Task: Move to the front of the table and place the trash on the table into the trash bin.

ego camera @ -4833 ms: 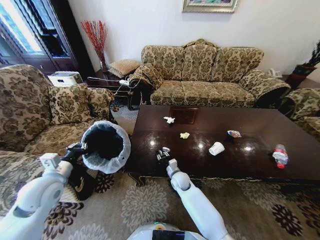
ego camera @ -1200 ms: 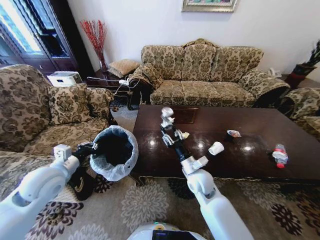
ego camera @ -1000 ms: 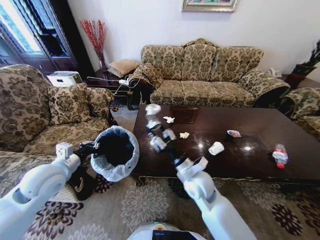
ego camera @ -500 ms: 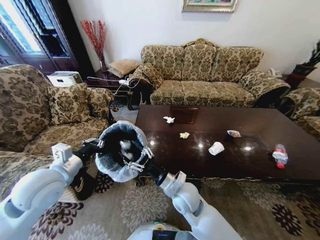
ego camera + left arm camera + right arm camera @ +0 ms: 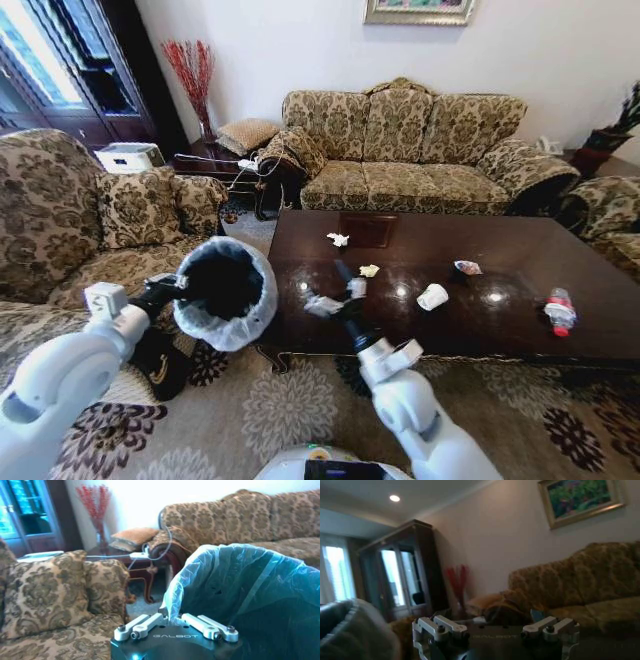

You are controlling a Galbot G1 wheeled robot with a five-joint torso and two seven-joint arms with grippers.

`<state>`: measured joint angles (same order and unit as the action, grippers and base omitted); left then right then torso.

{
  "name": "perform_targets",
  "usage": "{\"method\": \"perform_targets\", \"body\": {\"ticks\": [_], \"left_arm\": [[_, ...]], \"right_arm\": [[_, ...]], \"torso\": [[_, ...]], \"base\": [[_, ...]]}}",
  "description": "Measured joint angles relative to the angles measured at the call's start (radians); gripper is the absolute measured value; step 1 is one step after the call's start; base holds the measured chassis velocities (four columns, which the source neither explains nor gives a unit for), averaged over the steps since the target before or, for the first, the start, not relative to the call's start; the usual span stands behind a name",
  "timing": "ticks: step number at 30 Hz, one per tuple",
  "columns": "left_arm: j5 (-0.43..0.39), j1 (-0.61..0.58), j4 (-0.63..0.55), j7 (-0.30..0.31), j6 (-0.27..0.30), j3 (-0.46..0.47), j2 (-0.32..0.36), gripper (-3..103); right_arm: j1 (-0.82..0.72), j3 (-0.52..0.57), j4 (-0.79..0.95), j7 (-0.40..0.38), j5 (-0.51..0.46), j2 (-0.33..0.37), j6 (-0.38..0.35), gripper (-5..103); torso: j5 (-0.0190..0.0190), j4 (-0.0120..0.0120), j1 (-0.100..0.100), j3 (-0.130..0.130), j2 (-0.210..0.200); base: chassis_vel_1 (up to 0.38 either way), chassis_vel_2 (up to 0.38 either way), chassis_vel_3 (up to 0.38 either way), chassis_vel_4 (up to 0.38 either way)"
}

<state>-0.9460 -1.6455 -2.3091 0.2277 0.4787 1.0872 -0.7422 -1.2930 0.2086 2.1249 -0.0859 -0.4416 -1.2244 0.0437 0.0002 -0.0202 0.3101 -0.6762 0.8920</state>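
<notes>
- Head view is showing the trash bin [image 5: 222, 291] sitting tilted off the left end of the table [image 5: 520, 320], its whitish bag folded over the rim and its dark mouth facing up toward the camera.
- The left gripper [image 5: 170, 287] is pinching the bin's near rim, jaws closed together on the plastic liner; the left wrist view is showing the two fingers [image 5: 145, 624] meeting on the bag's edge [image 5: 172, 603].
- The right gripper [image 5: 332, 296] is hanging over the table's left part, just beside the bin, with its jaws spread apart and holding nothing.
- Trash is lying on the tabletop: a white paper wad [image 5: 339, 239], a yellowish wad [image 5: 369, 270], a crinkled wrapper [image 5: 467, 267], a white paper cup [image 5: 433, 297] on its side, and a bottle [image 5: 559, 311] near the right end.
</notes>
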Motion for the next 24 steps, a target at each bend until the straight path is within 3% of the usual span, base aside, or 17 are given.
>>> {"method": "perform_targets", "body": {"ticks": [9, 18, 24], "left_arm": [[0.041, -0.027, -0.042, -0.009, -0.008, -0.012, -0.085, 2], [0.051, -0.046, -0.084, -0.022, -0.008, -0.017, -0.124, 2], [0.058, -0.055, -0.103, -0.028, -0.009, -0.022, -0.141, 2]], "right_arm": [[0.098, 0.103, -0.246, -0.019, -0.037, -0.027, -0.020, 100], [0.251, 0.049, -0.505, -0.043, 0.014, -0.102, 0.015, 100], [0.388, 0.017, -0.697, -0.042, -0.023, -0.170, 0.037, 100]], "torso": [[-0.0003, -0.0003, 0.000, 0.000, 0.000], [0.0004, 0.0003, 0.000, 0.000, 0.000], [0.0004, 0.0003, 0.000, 0.000, 0.000]], "base": [[-0.058, -0.054, 0.064, 0.069], [-0.186, -0.195, 0.177, 0.202], [-0.079, -0.062, 0.045, 0.069]]}}
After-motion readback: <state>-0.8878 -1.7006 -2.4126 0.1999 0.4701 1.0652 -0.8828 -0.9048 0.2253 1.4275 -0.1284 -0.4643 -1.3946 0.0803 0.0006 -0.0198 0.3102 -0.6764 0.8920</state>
